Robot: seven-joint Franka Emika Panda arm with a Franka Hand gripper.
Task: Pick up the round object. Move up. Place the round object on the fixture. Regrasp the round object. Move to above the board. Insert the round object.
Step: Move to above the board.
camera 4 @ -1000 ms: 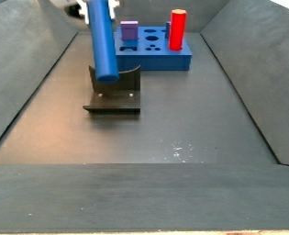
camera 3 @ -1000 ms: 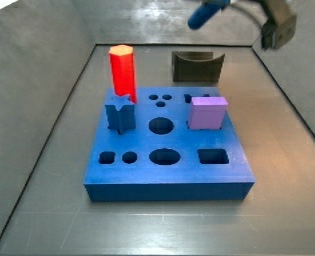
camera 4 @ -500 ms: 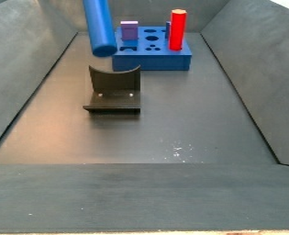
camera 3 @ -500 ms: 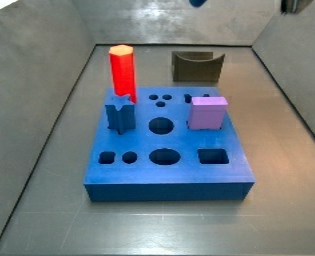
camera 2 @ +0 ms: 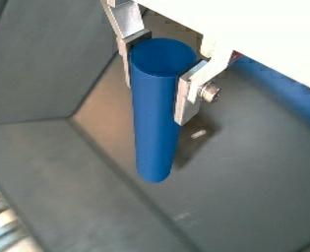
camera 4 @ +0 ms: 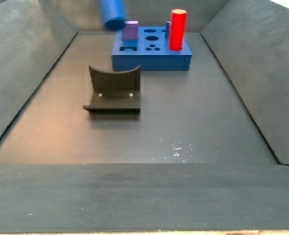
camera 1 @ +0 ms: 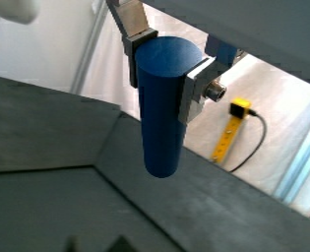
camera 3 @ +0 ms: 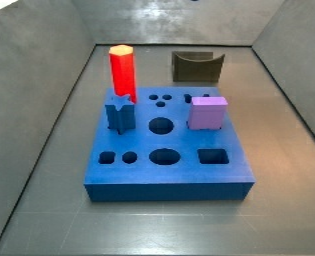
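Silver finger plates [camera 1: 135, 22] of the gripper [camera 2: 160, 61] clamp the round object [camera 2: 155, 113] near its top end (seen in both wrist views), w/ its lower tip [camera 4: 112, 13] showing at upper left of a side view, above the fixture [camera 4: 114, 90].

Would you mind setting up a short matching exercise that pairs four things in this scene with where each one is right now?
Things:
1. blue cylinder peg
2. red hexagonal peg
3. lilac cube
4. fixture

Places:
A. standing upright at a far corner of the board
B. on the floor, apart from the board, with nothing in its notch
C. clamped in the gripper, raised well above the floor
D. sitting on top of the board, across from its star-shaped peg

Pairs: 1-C, 2-A, 3-D, 4-B
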